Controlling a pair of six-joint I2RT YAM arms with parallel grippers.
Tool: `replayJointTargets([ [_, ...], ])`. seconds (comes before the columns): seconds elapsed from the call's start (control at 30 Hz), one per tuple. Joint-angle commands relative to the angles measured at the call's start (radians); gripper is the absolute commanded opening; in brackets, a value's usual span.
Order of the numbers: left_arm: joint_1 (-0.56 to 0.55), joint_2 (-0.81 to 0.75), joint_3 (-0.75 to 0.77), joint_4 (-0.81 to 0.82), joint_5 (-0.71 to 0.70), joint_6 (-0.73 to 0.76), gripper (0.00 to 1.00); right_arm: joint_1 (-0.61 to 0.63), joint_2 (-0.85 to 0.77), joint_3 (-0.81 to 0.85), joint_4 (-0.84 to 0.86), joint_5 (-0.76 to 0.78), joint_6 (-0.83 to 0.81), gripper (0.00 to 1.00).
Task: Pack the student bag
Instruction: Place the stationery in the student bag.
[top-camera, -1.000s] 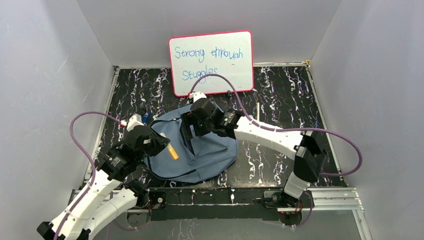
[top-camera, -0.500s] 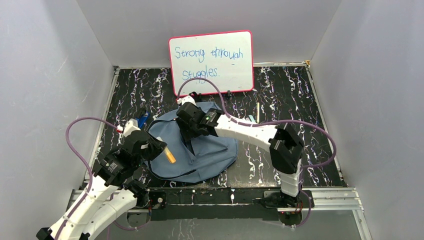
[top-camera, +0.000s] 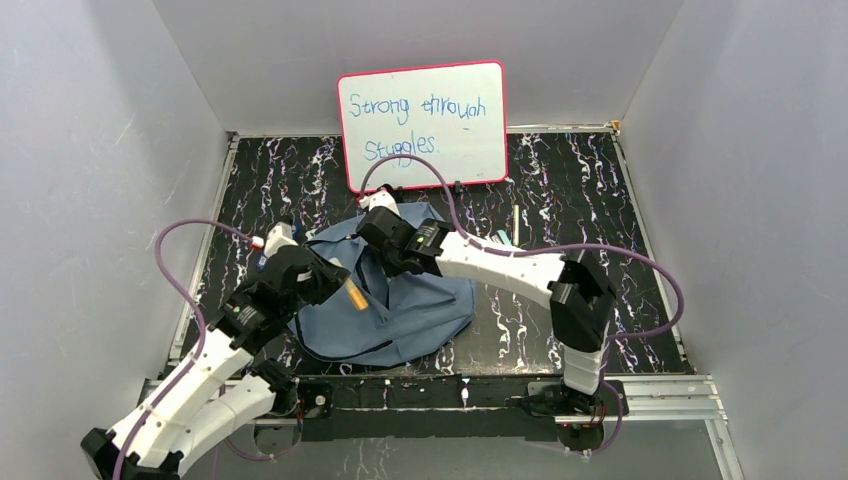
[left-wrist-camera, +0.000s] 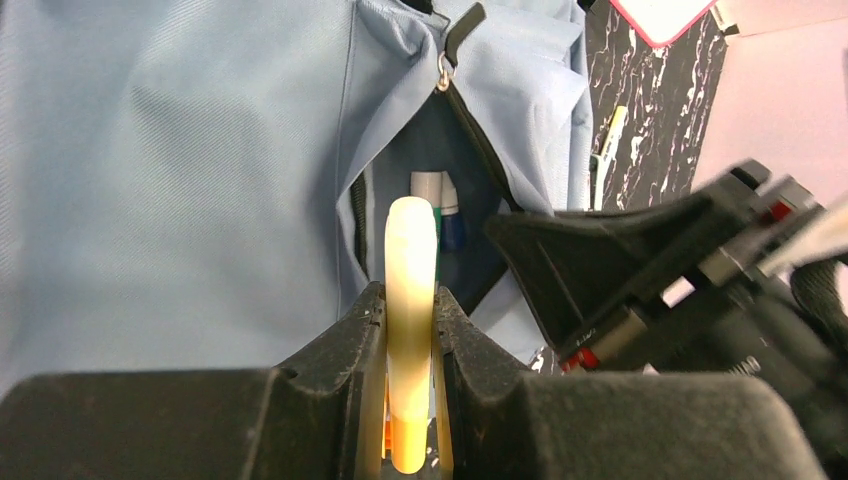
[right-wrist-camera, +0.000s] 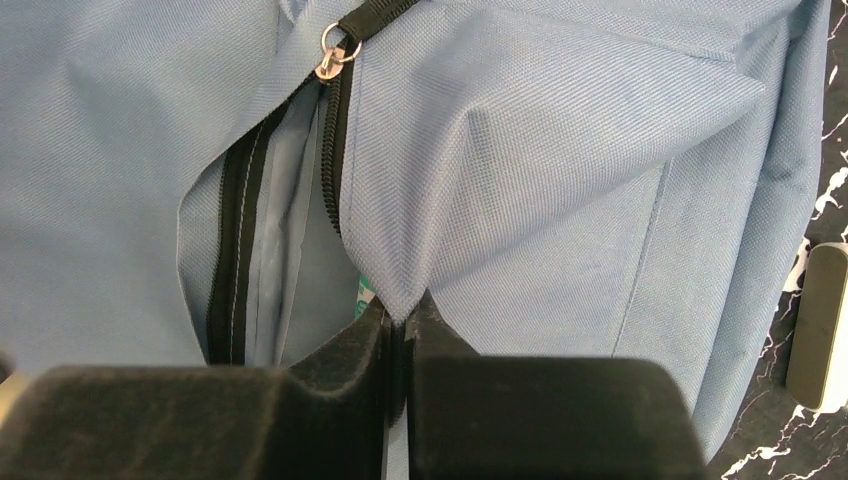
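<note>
My right tool (right-wrist-camera: 398, 312) is clamped on the student bag (right-wrist-camera: 560, 150) fabric, mid-frame; left tool (left-wrist-camera: 409, 305) grips a cream stick (left-wrist-camera: 410, 240).

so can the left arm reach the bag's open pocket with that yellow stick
Probably yes. The right end effector pinches a flap of the bag, holding the opening apart, and it lies straight ahead of the stick in the left end effector, though the right one crowds it.
</note>
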Motion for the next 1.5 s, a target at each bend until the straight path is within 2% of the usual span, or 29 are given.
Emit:
replayJointTargets([
  [0.0,0.003,0.065,0.006,0.153,-0.027,0.025,0.00,0.011,-0.119,-0.018,0.097,-0.053,0.047,0.09],
  [0.13,0.002,0.129,-0.006,0.255,-0.048,0.046,0.00,0.011,-0.146,-0.043,0.126,-0.073,0.060,0.03],
  [0.53,0.003,0.314,-0.028,0.421,-0.011,0.089,0.00,0.011,-0.169,-0.051,0.152,-0.088,0.072,0.01],
  [0.8,0.003,0.357,-0.101,0.526,0.137,0.059,0.00,0.010,-0.183,-0.054,0.169,-0.098,0.070,0.01],
  [1.1,0.004,0.481,-0.093,0.619,0.290,0.074,0.01,-0.008,-0.236,-0.124,0.240,-0.146,0.100,0.01],
  [1.3,0.003,0.499,-0.026,0.549,0.289,0.126,0.45,-0.024,-0.264,-0.166,0.246,-0.152,0.114,0.07],
  [1.37,0.004,0.482,-0.010,0.506,0.279,0.139,0.53,-0.027,-0.276,-0.183,0.241,-0.145,0.119,0.09],
  [1.47,0.003,0.448,0.007,0.448,0.251,0.155,0.59,-0.032,-0.306,-0.219,0.236,-0.129,0.134,0.11],
])
